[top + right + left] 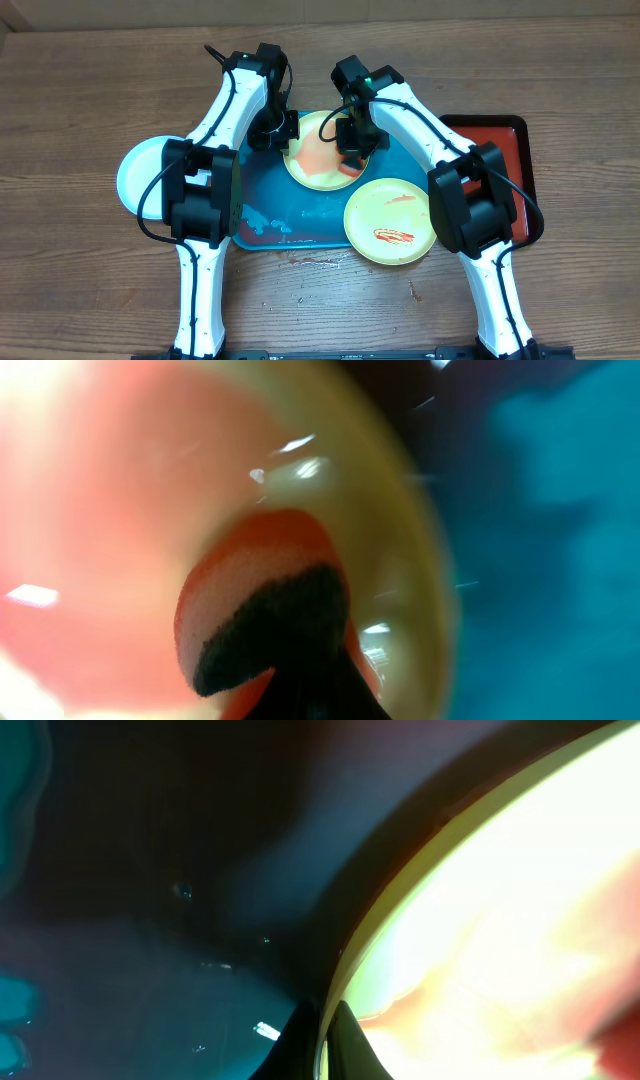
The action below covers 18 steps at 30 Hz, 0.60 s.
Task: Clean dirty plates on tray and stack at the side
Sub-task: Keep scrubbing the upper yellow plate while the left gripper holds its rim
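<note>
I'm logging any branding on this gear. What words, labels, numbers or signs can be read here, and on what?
None: no readable text on the plates, the tray, the red tray or the arms. The wrist views are too blurred to show print.

My arms (200, 290) have white links and black joint blocks (200, 195); left pincer (287, 135) and right pincer (352, 150) are black, with thin black cables (148, 222) looping beside.

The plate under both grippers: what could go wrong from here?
The left gripper pinches only the rim of the plate, so scrubbing pushes from the sponge in the right gripper might slip it free. The sponge looks red already and may just smear sauce.
</note>
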Each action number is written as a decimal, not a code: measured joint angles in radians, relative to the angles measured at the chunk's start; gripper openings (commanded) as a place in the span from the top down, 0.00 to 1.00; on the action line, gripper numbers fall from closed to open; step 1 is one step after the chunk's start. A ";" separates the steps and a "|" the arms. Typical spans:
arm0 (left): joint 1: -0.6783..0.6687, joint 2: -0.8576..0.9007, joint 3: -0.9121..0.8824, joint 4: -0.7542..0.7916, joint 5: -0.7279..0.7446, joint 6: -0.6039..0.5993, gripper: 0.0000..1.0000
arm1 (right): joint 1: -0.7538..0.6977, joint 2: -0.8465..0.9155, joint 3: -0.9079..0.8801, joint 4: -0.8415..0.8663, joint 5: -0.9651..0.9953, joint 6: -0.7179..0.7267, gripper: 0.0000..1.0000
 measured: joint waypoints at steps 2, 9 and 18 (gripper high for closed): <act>0.000 0.000 0.000 0.000 0.000 0.000 0.96 | 0.004 0.000 0.000 0.022 0.058 0.004 0.96; 0.000 0.000 0.000 0.000 0.000 0.000 0.96 | 0.033 0.000 -0.034 0.237 0.108 0.005 0.96; 0.001 0.000 0.000 0.000 -0.003 0.000 0.96 | 0.030 0.019 -0.049 0.361 -0.205 0.024 0.96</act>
